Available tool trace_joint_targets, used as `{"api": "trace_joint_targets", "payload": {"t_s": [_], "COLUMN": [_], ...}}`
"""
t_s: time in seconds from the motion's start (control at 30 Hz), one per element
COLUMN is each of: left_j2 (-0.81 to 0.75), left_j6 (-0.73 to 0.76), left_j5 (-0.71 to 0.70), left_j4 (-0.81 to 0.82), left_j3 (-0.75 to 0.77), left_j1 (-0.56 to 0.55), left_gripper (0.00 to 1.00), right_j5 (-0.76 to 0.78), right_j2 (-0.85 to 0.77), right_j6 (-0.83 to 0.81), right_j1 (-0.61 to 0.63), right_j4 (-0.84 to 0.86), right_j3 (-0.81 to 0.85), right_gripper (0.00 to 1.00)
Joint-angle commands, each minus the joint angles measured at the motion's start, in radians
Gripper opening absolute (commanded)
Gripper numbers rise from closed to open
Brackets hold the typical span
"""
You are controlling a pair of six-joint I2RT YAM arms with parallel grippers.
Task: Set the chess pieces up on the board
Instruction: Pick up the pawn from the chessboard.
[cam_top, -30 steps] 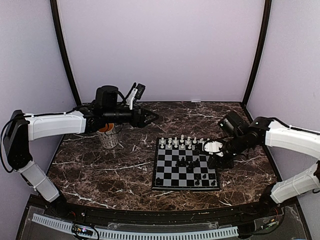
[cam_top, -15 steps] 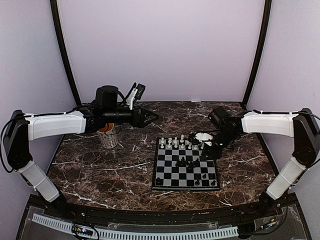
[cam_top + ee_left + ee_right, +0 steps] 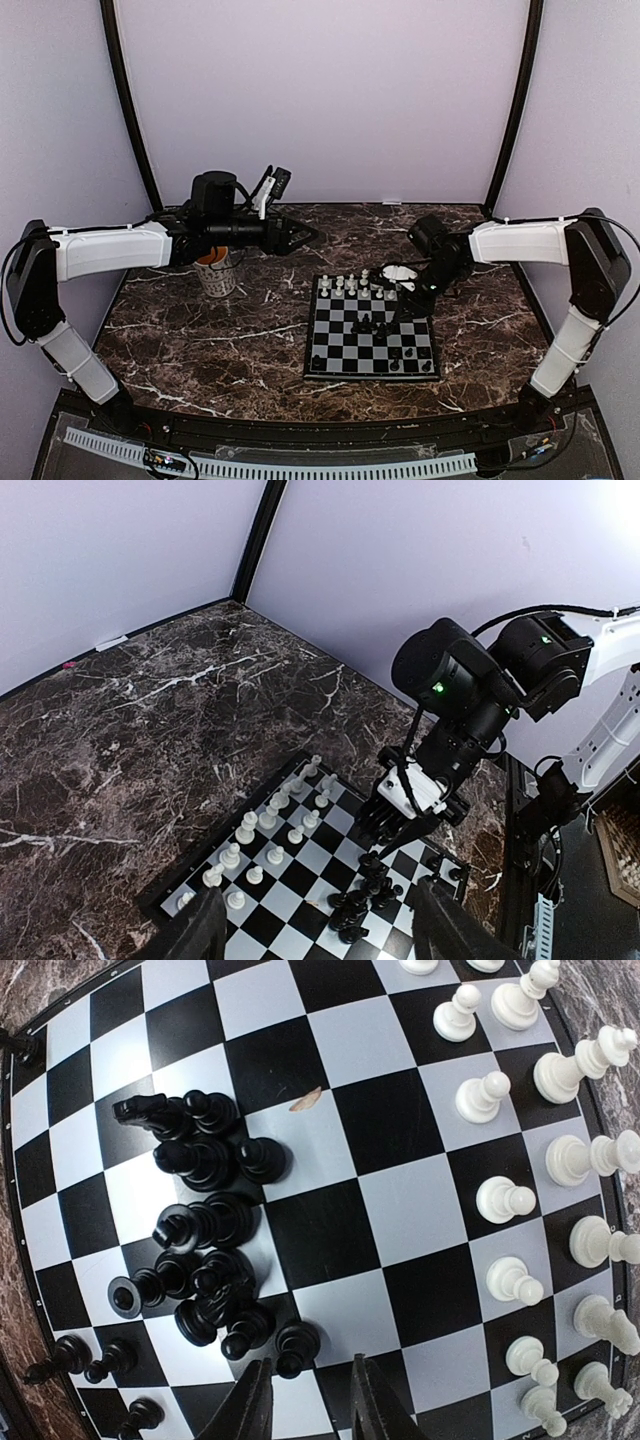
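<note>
White side set, black side mostly left to do

On the small black-and-silver checkered board (image 3: 335, 347), tiny white plastic pieces (image 3: 520, 1200) fill two rows. Most black pieces (image 3: 205, 1230) crowd mid-board. The right gripper (image 3: 310, 1370) hovers there, narrowly parted and empty; the left gripper (image 3: 320, 900) is wide and empty.

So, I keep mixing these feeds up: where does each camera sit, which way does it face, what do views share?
Top external: overhead at the near side, facing the back wall; left gripper, right gripper, white basket, board.
Left wrist: high on the left, looking across at the right gripper over the board; own fingers at bottom.
Right wrist: straight down on black pieces and white pieces; own fingers at bottom.
Shared: all show the board.
</note>
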Motion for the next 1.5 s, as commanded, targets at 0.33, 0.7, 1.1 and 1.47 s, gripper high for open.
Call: {"api": "trace_joint_targets", "payload": {"t_s": [0.33, 0.7, 1.1, 1.47], "left_j2": [-0.006, -0.005, -0.009, -0.013], "left_j6": [-0.004, -0.004, 0.000, 0.001], "left_j5": [0.020, 0.021, 0.020, 0.016], "left_j4": [0.002, -0.001, -0.004, -0.006], "left_j3": [0.035, 0.036, 0.039, 0.038], "left_j1": [-0.005, -0.004, -0.004, -0.004], "left_gripper": [0.65, 0.65, 0.65, 0.65], "right_j5": [-0.056, -0.047, -0.058, -0.029], "right_j2": [0.039, 0.042, -0.119, -0.137], "right_j6": [-0.002, -0.005, 0.012, -0.019], "right_j1": [-0.002, -0.002, 0.012, 0.237], "right_j4": [0.005, -0.015, -0.078, -0.050], "right_j3": [0.041, 0.053, 0.075, -0.024], "right_gripper": [0.19, 0.08, 0.05, 0.06]}}
